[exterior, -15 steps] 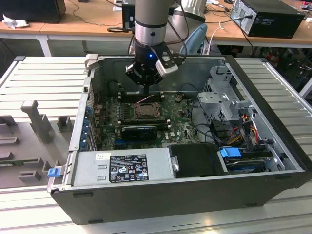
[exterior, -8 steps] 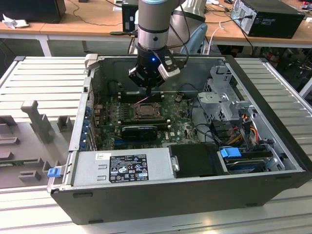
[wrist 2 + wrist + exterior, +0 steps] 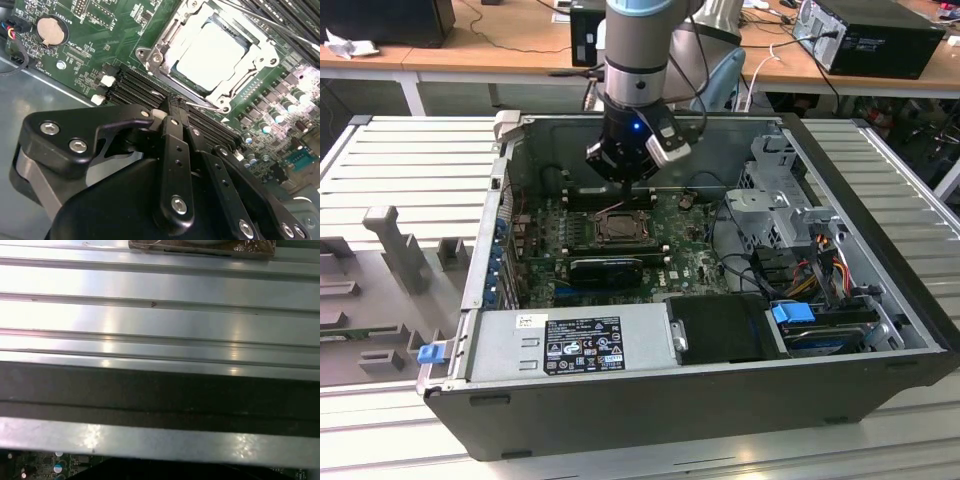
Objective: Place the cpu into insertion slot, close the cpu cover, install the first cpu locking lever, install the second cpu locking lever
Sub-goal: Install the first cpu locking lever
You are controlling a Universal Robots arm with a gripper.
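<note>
The cpu (image 3: 212,50) lies flat in the insertion slot (image 3: 618,228) on the green board, its silver top facing up. The cpu cover (image 3: 165,47), a silver frame, lies down around it, and the chip shows through its window. In the second wrist view my gripper (image 3: 175,102) is shut with nothing in it. Its black fingers (image 3: 175,150) are pressed together, and their tips sit just outside the socket's edge, next to a thin metal lever (image 3: 202,103) along that side. In the exterior view the gripper (image 3: 625,180) hangs just behind the socket inside the open computer case.
Black memory slots (image 3: 135,82) run beside the socket under the fingers, and a coin battery (image 3: 52,31) sits further off. The case holds a power supply (image 3: 570,342), a drive cage (image 3: 780,200) and cables. A grooved metal table (image 3: 160,305) surrounds the case.
</note>
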